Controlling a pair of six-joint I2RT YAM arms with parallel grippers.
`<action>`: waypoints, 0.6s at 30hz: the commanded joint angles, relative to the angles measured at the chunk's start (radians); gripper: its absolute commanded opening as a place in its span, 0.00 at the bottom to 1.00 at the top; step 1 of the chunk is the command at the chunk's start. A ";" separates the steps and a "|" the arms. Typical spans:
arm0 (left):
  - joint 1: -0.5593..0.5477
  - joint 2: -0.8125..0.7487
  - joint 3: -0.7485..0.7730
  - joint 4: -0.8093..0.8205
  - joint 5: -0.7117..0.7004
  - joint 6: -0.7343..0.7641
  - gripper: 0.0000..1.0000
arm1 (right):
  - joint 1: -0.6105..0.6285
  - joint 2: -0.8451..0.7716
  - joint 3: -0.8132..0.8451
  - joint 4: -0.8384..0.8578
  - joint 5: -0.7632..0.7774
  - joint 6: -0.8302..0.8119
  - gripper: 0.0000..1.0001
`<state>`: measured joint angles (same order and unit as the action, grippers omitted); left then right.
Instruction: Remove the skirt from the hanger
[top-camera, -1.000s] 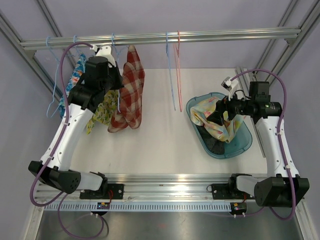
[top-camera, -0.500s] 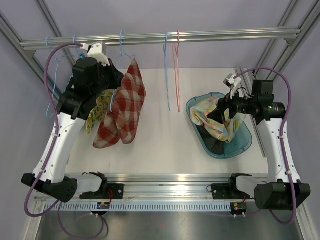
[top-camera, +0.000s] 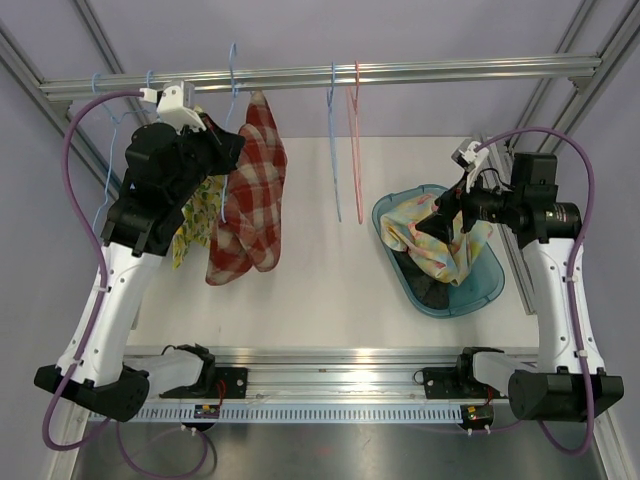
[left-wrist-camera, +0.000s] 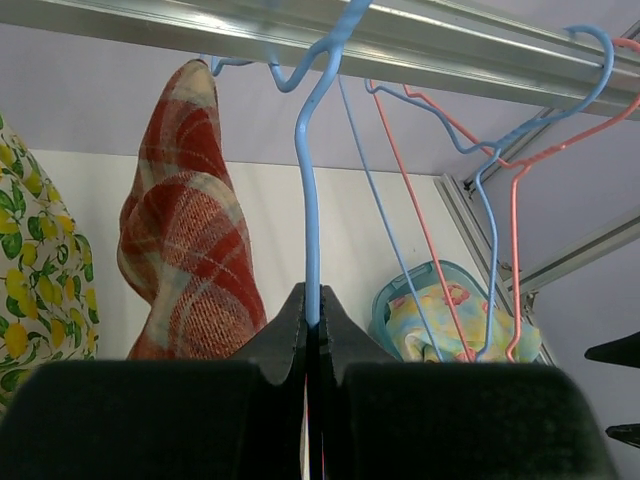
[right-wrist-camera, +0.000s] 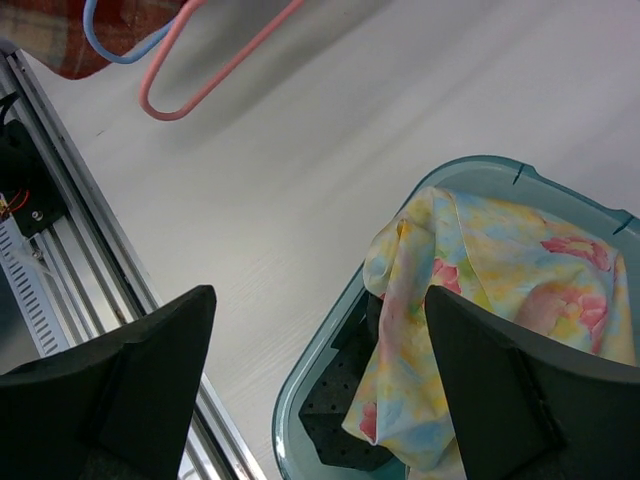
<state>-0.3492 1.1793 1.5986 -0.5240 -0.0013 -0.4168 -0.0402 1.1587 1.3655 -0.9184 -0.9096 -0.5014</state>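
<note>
**Gripping the hanger, skirt not yet off**

Gripping the blue hanger (left-wrist-camera: 308, 200) with the left claw (left-wrist-camera: 312, 305), jaws clenched flat on the straight wire of one of its arms. Above that grip, hooked over the metal rail (left-wrist-camera: 450, 50) at the back of the frame. Just left of the wire in the left wrist view, finding the red plaid skirt (left-wrist-camera: 185, 230), caught at its top on a bend of blue wire close under the rail and hanging down in loose folds. Cannot tell for certain whether that bend belongs to the gripped hanger.

From above, placing the skirt just to the right of the left claw, over the left half of the white surface (top-camera: 320, 270). Just beside the skirt's left edge, noting a lemon-print cloth (left-wrist-camera: 30, 270), also hanging and partly hidden behind the left arm.

Further right on the rail, counting 2 bare hangers side by side, 1 blue (top-camera: 333, 150) and 1 pink (top-camera: 357, 150), well apart from the skirt.

Holding the right claw (right-wrist-camera: 318, 293) released, fingers spread wide with nothing between them, above a teal basket (top-camera: 487, 285) at the right of the surface. Inside the basket, spotting a pastel flowered cloth (right-wrist-camera: 480, 260) heaped over something dark.
</note>
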 joint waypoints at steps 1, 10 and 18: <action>0.004 -0.078 -0.017 0.177 0.075 -0.022 0.00 | -0.001 -0.021 0.087 -0.043 -0.090 -0.041 0.93; 0.004 -0.233 -0.202 0.159 0.132 -0.115 0.00 | 0.031 0.016 0.208 -0.255 -0.229 -0.241 0.93; 0.004 -0.366 -0.354 0.177 0.144 -0.229 0.00 | 0.325 0.073 0.287 -0.289 -0.086 -0.275 0.94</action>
<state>-0.3492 0.8555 1.2690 -0.4904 0.1104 -0.5793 0.1864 1.2156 1.6135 -1.1839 -1.0473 -0.7448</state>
